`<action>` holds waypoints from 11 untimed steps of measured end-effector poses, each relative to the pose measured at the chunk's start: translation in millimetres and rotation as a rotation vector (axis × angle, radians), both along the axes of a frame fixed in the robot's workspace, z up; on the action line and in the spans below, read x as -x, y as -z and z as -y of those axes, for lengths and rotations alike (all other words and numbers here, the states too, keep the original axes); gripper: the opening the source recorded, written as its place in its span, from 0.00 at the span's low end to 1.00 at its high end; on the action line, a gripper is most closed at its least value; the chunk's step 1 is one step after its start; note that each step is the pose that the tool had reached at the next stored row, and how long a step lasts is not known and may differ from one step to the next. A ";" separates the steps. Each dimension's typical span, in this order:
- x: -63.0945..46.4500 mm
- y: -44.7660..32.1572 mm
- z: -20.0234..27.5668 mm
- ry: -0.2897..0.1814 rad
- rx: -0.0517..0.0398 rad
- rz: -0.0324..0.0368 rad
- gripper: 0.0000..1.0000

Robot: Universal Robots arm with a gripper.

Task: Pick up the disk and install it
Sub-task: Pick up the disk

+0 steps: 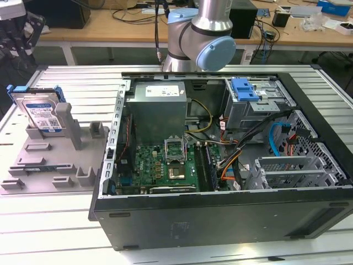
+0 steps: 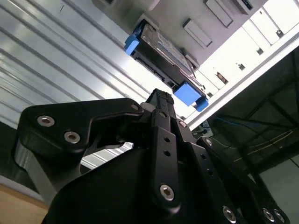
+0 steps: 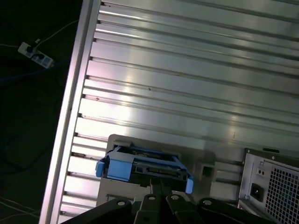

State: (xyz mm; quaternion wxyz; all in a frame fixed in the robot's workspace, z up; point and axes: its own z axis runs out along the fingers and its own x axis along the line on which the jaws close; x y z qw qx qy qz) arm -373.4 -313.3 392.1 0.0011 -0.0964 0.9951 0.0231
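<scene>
The disk (image 1: 39,110) stands on edge in a grey holder (image 1: 55,171) on the bench (image 1: 55,237), beside the open computer case (image 1: 220,215). In the second wrist view the tool (image 2: 161,94) is pinched narrow, empty.

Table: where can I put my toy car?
Bare ribbed table lies on the camera's side of the grey holder, and beyond it up to the far edge. Inside the computer case is crowded with boards and cables.

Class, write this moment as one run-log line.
stage: before pickup | disk: propped in gray stand, untouched | gripper: aimed at disk, closed | computer case: open
</scene>
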 end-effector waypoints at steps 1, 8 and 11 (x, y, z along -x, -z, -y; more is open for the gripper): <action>0.0 0.1 -0.1 -0.009 -0.0001 -0.0010 0.11; 0.4 0.1 -0.9 -0.118 0.0000 -0.0124 0.11; 0.6 0.2 -1.2 -0.149 0.0001 -0.0147 0.11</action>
